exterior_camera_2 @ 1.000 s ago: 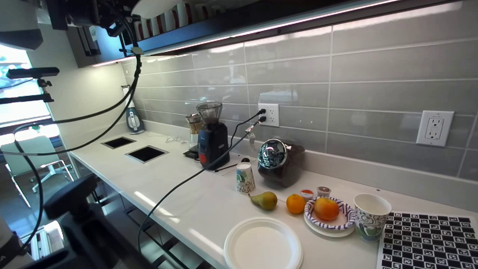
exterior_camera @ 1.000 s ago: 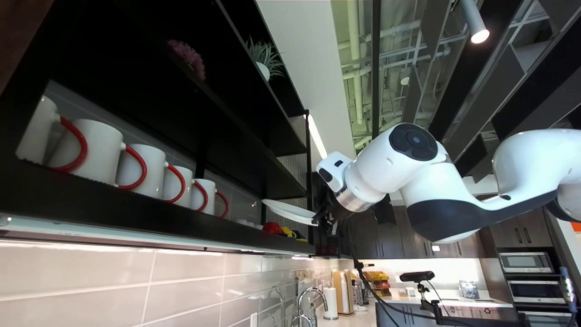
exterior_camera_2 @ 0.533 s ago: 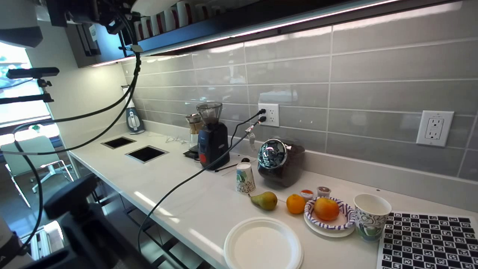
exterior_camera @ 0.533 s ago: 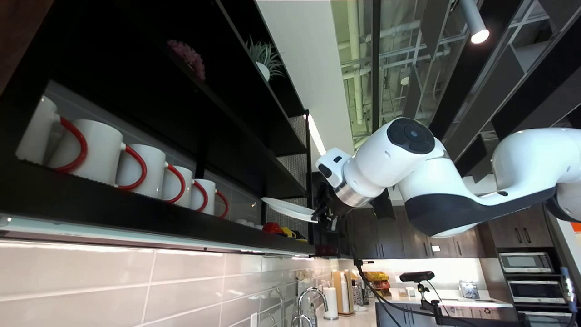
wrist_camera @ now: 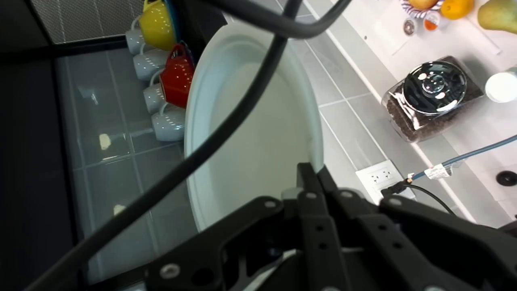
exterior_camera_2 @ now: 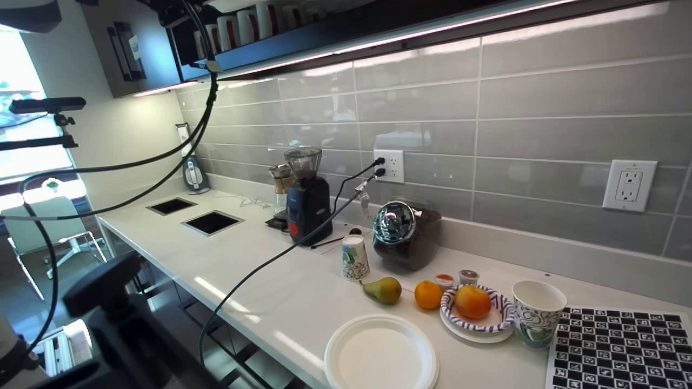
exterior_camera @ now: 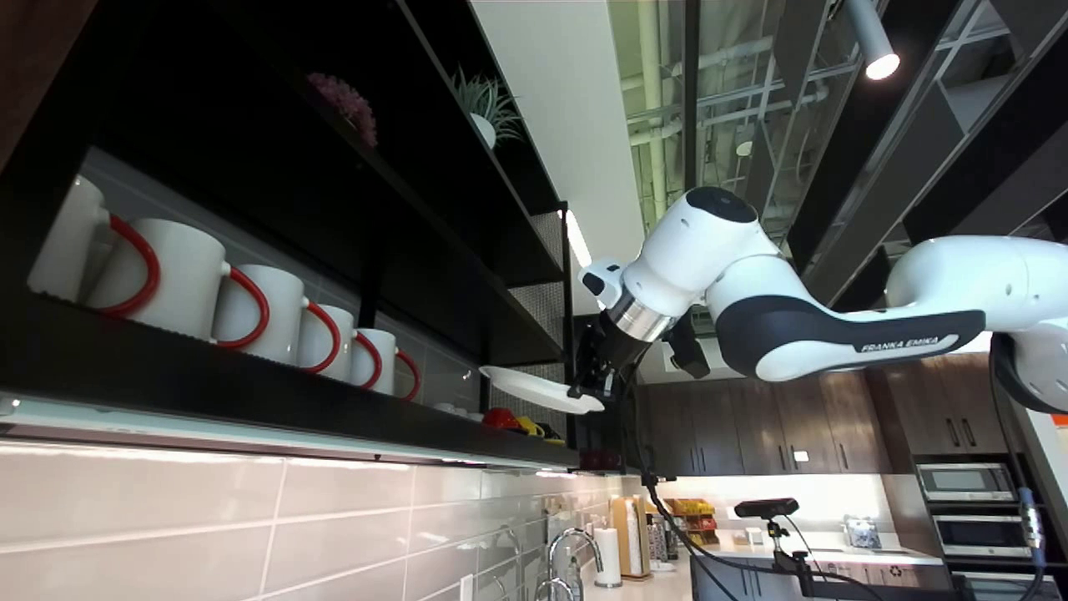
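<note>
Just ahead of your pincer (wrist_camera: 316,173), held by its rim, extends the white plate (wrist_camera: 266,137). Your pincer stands nearly closed, with only that rim between its tips; this edge grip likely keeps the plate's face unobstructed. Beside the plate in the wrist view you find the red cup (wrist_camera: 177,83) and yellow cup (wrist_camera: 158,26); contact cannot be told. Farther out, in an exterior view, mugs (exterior_camera: 188,271) line the shelf (exterior_camera: 250,388), handles outward, presumably for easy reach.

Tiled wall (exterior_camera_2: 421,97), white counter (exterior_camera_2: 281,302), bright window (exterior_camera_2: 21,70)
</note>
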{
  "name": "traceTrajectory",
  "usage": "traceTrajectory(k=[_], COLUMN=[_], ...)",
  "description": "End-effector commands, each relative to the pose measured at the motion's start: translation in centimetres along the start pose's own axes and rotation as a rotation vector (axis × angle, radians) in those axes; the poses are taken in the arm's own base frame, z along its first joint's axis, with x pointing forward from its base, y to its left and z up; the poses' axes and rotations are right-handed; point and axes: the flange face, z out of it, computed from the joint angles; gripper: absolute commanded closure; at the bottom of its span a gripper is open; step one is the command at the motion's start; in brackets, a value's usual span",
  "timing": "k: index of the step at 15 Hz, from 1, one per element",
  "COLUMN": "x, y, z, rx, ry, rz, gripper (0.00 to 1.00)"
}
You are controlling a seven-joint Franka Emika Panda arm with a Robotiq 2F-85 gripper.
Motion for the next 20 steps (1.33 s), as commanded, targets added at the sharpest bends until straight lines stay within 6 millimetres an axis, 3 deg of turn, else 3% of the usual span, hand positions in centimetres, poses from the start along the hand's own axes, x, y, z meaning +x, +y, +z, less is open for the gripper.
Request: traceTrajectory(k=[1,5,10,16,17,20], x=[-0.1,0.3,1.5,2.7,2.2,2.3], y=[4.3,6.2,7.5,8.2,7.1,7.0], z=[-0.1,0.8,3.1,6.6,5.6,6.2], rx=[0.088,0.136,0.077,0.070,0.073,0.073], ry=[0.041,0.041,0.032,0.132,0.105,0.097], rz=[-0.020,-0.137,-0.259,-0.266,-0.256,-0.259], gripper=[0.99,0.99,0.99,0.99,0.99,0.98])
